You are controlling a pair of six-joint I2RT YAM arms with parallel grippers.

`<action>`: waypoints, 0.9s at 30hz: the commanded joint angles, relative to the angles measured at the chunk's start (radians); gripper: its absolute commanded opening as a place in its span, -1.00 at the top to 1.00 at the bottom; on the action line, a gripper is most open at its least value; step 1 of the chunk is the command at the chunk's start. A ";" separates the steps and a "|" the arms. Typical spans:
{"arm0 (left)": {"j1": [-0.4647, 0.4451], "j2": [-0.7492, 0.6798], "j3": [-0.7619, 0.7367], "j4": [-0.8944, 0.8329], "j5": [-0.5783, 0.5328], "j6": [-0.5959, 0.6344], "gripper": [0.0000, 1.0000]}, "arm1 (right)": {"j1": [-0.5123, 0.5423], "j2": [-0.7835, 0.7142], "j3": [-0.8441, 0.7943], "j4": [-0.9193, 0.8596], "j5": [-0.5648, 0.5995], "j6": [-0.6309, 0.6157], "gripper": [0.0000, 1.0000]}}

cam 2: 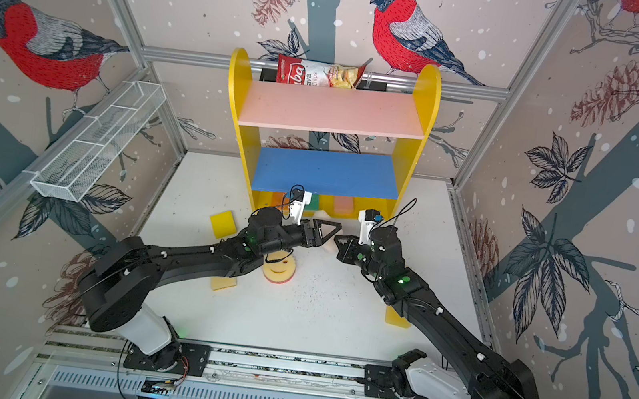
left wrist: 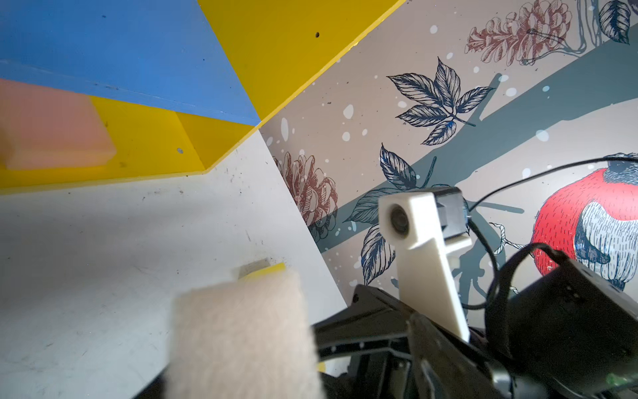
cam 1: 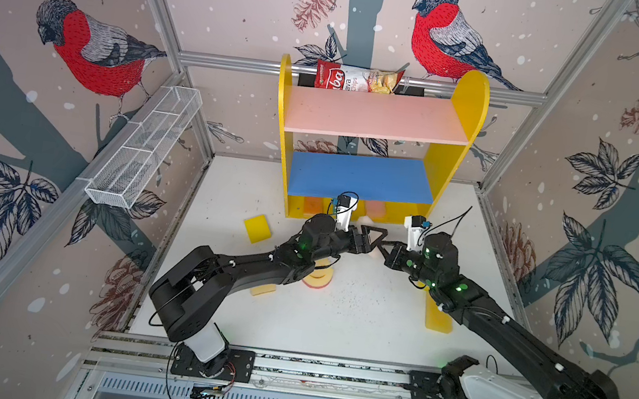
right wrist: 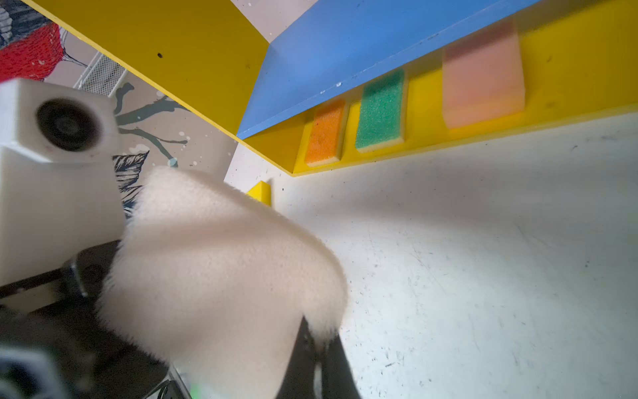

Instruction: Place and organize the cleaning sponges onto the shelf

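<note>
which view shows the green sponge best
Right wrist view: the green sponge lies in full sight on the shelf base. In a top view only a sliver shows; the left wrist view misses it.

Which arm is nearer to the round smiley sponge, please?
Left. The left arm crosses directly above the round smiley sponge, partly hiding it; the right arm reaches in well to its right.

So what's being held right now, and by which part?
The right end effector pinches the cream sponge by one end, bending it. Whether the left end effector also grips it cannot be told.
</note>
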 commanded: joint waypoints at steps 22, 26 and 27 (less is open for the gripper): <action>-0.001 -0.144 -0.044 -0.130 -0.075 0.058 0.86 | 0.061 -0.119 -0.029 0.090 -0.018 0.038 0.75; 0.000 -0.180 -0.054 -0.170 -0.087 0.085 1.00 | 0.039 -0.157 -0.039 0.083 -0.028 0.012 -0.10; 0.000 -0.190 -0.055 -0.184 -0.089 0.092 1.00 | 0.022 -0.169 -0.041 0.085 -0.040 0.009 -0.22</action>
